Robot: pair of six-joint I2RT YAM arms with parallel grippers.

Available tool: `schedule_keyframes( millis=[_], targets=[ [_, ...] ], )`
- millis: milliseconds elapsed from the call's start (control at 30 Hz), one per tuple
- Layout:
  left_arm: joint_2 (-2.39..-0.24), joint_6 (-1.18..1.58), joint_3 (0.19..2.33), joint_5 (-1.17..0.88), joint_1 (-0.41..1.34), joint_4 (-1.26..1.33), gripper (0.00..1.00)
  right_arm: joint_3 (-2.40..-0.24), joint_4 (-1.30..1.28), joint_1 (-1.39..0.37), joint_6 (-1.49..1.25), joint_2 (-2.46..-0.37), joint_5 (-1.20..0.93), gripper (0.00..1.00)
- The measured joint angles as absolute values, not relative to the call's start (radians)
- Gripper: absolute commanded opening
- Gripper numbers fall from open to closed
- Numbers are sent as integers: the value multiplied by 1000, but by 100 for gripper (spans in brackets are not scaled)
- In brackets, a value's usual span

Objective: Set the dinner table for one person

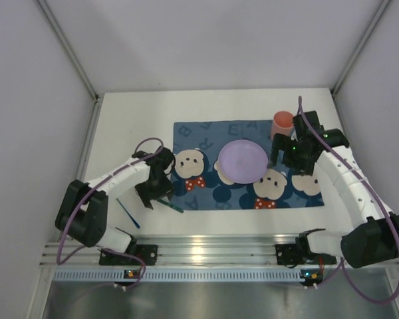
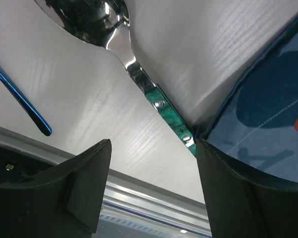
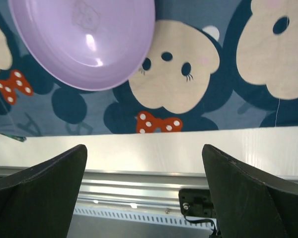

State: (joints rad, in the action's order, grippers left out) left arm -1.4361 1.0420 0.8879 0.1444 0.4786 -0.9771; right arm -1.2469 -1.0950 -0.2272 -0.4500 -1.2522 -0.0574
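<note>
Dinner table (image 1: pixel 139 113) half set: spoon (image 2: pixel 139 74) lies between open left pincer (image 2: pixel 153 148) fingers, right pincer (image 3: pixel 144 148) open too; slick handle might skid away.

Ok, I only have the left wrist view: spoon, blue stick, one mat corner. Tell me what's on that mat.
Observer: A purple plate sits near the middle of the mat.
Operator: Give me whatever else is out there.
Observer: A pink cup stands at the mat's far right corner.
Operator: Now report the other arm.
Observer: The right fingers are open and empty, hovering right of the plate, close to the cup.
</note>
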Motion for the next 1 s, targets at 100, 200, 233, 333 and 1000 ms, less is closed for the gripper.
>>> schedule_keyframes(
  millis=[100,200,233,333,1000],
  targets=[
    [-1495,1037,895,171,478,-968,71,-1196,-1095,-227,-448,-1245,-54,100],
    [-1549,1030,900,194,478,-953,69,-1189,-1090,-227,-446,-1221,-51,100],
    [-1562,1028,901,202,478,-948,68,-1189,-1087,-227,-446,-1208,-51,100],
    [-1584,1023,904,219,477,-935,52,-1189,-1085,-227,-445,-1177,-50,100],
    [-1545,944,1101,348,479,-1017,0,-1185,-1033,-263,-412,-1122,-202,100]
  ],
)
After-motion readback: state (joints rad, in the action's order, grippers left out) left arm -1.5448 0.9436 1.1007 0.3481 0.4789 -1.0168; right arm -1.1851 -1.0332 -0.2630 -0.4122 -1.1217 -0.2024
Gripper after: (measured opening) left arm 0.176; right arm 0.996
